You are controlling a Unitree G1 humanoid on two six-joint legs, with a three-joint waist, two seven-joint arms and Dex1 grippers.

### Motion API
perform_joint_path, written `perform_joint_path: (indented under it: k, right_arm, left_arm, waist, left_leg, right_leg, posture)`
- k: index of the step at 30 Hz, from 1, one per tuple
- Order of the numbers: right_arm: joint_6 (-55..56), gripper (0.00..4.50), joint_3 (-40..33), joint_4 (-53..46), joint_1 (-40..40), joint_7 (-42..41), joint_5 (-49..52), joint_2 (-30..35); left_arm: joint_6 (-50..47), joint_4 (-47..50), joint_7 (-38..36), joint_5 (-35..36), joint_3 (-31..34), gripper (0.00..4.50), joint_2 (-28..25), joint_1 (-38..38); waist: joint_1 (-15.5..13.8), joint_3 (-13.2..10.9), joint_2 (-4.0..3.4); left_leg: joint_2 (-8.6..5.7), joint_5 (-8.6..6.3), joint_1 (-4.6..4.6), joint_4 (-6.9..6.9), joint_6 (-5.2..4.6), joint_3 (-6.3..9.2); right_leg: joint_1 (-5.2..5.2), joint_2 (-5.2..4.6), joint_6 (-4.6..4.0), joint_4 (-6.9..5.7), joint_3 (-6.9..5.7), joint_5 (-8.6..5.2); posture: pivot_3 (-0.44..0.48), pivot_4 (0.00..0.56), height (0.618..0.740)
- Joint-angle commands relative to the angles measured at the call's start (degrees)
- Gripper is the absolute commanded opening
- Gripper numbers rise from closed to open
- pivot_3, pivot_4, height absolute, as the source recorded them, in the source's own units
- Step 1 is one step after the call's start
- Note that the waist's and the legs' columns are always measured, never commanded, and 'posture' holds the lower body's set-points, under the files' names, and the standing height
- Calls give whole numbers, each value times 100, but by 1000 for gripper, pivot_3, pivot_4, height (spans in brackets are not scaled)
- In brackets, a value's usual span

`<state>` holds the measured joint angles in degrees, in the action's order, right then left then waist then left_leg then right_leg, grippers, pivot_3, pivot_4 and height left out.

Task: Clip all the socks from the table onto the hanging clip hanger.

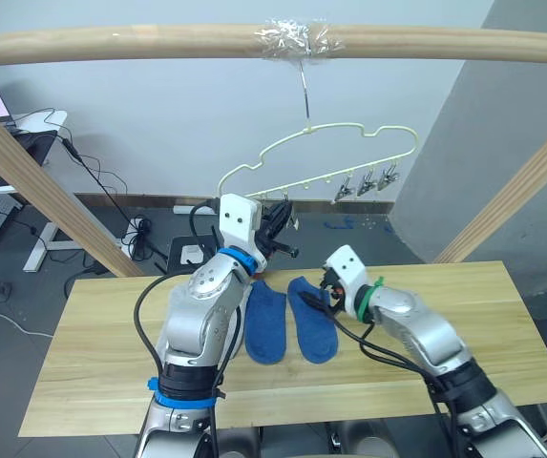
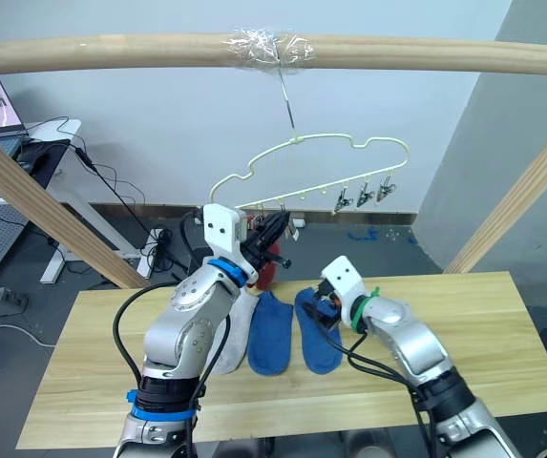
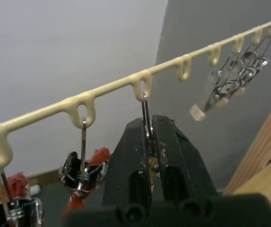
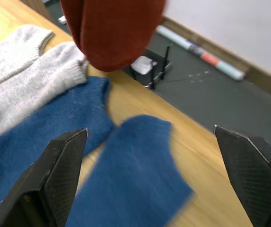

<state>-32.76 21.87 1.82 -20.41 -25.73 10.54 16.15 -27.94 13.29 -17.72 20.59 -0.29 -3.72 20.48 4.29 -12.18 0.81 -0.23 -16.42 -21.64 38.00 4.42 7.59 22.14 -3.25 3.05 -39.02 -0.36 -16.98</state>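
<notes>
The pale yellow clip hanger point(image 1: 340, 153) hangs from the top beam over the table point(image 1: 483, 324). My left gripper point(image 1: 278, 224) is raised to its clip row and is shut on one metal clip point(image 3: 145, 118). Rust red socks point(image 3: 95, 158) hang from the neighbouring clips. Two blue socks point(image 1: 265, 324) point(image 1: 313, 329) lie side by side mid-table, with two light grey socks point(image 2: 240, 329) beside them behind my left arm. My right gripper point(image 4: 154, 182) hovers open just above the right blue sock point(image 4: 126, 179), with nothing between its fingers.
A round wooden beam point(image 1: 158, 43) crosses overhead, and slanted beams point(image 1: 34, 181) point(image 1: 521, 191) flank the table. Three free clips point(image 1: 368, 181) bunch at the hanger's right end. Cables and a white desk point(image 1: 39, 124) sit on the floor at far left.
</notes>
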Motion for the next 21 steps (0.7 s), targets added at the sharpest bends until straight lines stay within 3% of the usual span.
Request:
perform_joint_path:
  k: [1, 5, 11, 14, 21]
  right_arm:
    - [273, 4500, 91, 579, -158, -154, -260, -134]
    - [206, 4500, 229, 991, -267, -307, -521, -200]
    - [304, 4500, 334, 1486, -225, -447, -886, -197]
    - [445, 3872, 338, 1532, -118, -489, -1009, -184]
    - [657, 1428, 336, 1426, 128, -666, -1203, -79]
  left_arm:
    - [-500, 312, 59, 517, 256, 7, 14, 66]
    - [-1009, 498, 169, 1043, 527, 7, 1, 173]
    - [-1157, 520, 214, 1129, 532, 7, -137, 183]
    - [-1112, 460, 220, 1102, 509, 0, -186, 207]
    - [-1025, 379, 191, 1051, 449, 0, -268, 207]
  waist:
    - [-12, 0, 0]
    - [-17, 0, 0]
    - [-14, 2, 1]
    - [-15, 4, 1]
    - [-15, 23, 1]
  left_leg:
    - [-3, 1, -1, 0, 2, -1]
    - [-3, 2, -1, 3, 3, -1]
    - [-1, 2, 2, 2, 4, -3]
    - [-1, 3, 5, 2, 5, -3]
    - [-1, 3, 8, 2, 6, -5]
  right_leg:
    - [0, -2, 0, 0, 2, 0]
    - [1, -3, 2, -1, 3, 1]
    - [1, 0, 2, -4, 5, 1]
    - [-1, -1, 1, -5, 5, 2]
    - [-1, 0, 2, -5, 8, 2]
  posture:
    - [-85, 180, 740]
    - [-80, 177, 740]
    - [-80, 174, 740]
    - [-84, 170, 740]
    - [-84, 167, 740]
